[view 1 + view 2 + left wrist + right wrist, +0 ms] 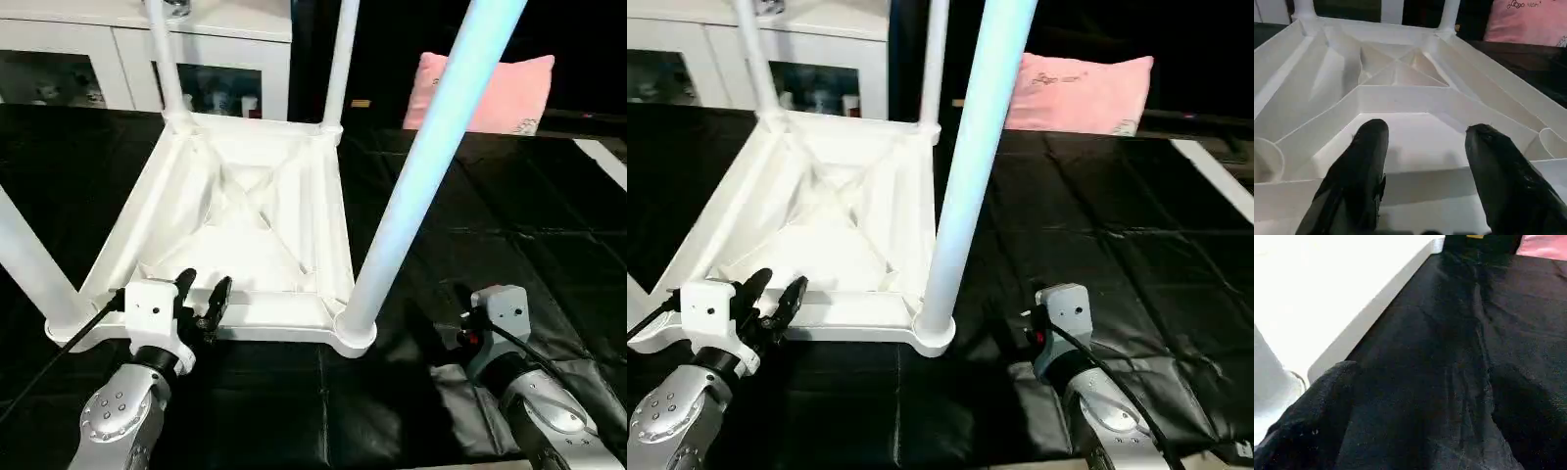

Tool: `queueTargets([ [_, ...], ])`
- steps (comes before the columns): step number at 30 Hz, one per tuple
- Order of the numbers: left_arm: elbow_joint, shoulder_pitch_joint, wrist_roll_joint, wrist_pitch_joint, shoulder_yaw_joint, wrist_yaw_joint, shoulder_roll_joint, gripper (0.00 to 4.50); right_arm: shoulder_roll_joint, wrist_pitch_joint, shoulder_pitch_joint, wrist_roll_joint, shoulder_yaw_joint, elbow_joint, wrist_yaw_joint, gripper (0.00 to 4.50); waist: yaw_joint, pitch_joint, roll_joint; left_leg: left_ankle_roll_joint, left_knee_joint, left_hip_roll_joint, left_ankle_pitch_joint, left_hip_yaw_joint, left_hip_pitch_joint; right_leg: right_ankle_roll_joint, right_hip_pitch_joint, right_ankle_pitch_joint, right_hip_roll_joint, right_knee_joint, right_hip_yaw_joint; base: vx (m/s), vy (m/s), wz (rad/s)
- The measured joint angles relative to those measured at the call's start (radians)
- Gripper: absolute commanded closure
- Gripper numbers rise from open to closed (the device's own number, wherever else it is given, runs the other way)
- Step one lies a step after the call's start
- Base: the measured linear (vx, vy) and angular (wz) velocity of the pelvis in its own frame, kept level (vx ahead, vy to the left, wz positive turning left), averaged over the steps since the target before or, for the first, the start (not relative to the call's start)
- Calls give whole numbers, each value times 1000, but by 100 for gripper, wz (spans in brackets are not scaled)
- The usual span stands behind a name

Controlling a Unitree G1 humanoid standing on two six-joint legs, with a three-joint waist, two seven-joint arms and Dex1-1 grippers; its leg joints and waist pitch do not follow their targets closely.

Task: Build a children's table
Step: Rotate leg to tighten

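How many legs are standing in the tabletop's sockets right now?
4. Far left corner leg, far right corner leg, near right corner leg, near left corner leg, all upright on the upturned tabletop.

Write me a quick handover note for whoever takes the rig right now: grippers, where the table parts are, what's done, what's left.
Left gripper: open, empty, fingers at the near rim of the tabletop.
Right gripper: open, empty, over the black mat, to the right of the table.
Tabletop lies upside down on the mat, ribbed underside up. All four legs stand up from the corner sockets: near right leg, near left leg, two far legs.
Done: legs in place.
Left: probably check that they are seated, then turn the table upright.
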Motion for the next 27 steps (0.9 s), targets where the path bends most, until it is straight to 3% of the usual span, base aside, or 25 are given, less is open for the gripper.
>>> queueTargets([
  [6,0,0,-4,1,-1,2,4,165,-2,1,0,0,2,0,0,0,10,-1,-1,0,1,0,0,4,1,1,0,0,0,0,4,0,0,0],
  [27,0,0,-14,21,-7,12,10,165,-2,3,-10,-2,2,1,-21,0,11,-1,-2,0,0,0,0,4,1,1,0,0,0,0,4,0,0,0],
])
